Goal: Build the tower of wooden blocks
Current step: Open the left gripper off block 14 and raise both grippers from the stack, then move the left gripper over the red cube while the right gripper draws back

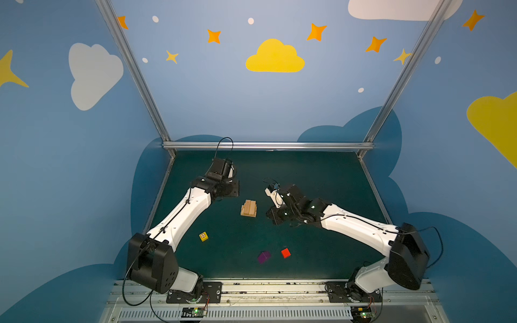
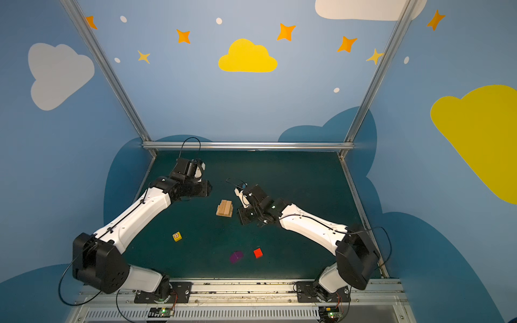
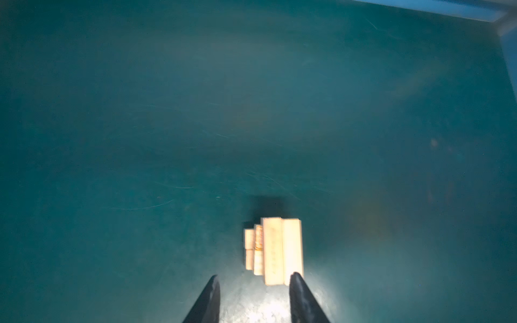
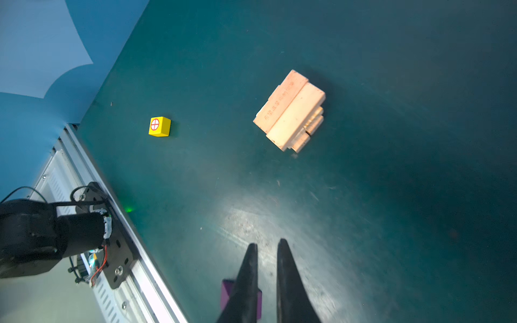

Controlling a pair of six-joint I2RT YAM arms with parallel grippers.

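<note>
Stepped plank tower [image 1: 248,208] sits mid-bench [image 1: 307,173] between both arms, so either can reach it, I reckon; left gripper [image 3: 255,275] spread, empty, near it; right gripper [image 4: 267,242] barely parted, pinching nothing; yellow cube [image 1: 203,236], red cube [image 1: 285,253], purple cube [image 1: 263,257] lie loose up front; purple's smeary, half hidden behind a finger in the right wrist view; I can't read the plank print.

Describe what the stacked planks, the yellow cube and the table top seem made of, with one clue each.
Stacked planks: bare pale wood, matte, with reddish print on one face.
Yellow cube: likely painted wood, possibly plastic; smooth even colour, red-and-white circle mark.
Table top: dark green matte sheet, material unclear; fine scratches, dull glare.
</note>
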